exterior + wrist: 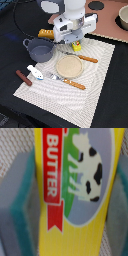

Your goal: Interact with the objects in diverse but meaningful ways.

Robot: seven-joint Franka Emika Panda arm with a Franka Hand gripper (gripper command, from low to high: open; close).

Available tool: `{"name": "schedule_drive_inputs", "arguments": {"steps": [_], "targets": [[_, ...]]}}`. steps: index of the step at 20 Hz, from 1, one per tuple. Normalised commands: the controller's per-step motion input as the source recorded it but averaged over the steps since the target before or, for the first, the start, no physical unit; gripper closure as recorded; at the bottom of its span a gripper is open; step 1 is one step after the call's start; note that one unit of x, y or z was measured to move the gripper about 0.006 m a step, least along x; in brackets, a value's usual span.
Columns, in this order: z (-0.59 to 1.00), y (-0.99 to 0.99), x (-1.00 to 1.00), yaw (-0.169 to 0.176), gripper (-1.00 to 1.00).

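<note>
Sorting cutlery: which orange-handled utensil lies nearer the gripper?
The knife, on the far side of the plate; the fork lies on the near side.

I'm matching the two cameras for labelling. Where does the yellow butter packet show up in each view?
Exterior view: the yellow butter packet peeks out just under the gripper, above the round plate.
Wrist view: it fills the frame, red BUTTER label and cow showing.
Shared landmark: the packet's yellow edge.
</note>
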Motion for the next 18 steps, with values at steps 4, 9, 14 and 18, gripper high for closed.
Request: {"name": "schedule_drive_inputs", "arguments": {"steps": [4,9,14,18], "targets": [[-0.19,0.12,0.05,0.0,1.0],[0.29,-0.25,-0.19,-0.042,1.0],[0.32,-0.47,-0.3,-0.075,1.0],[0.36,-0.24,-0.16,-0.08,1.0]]}}
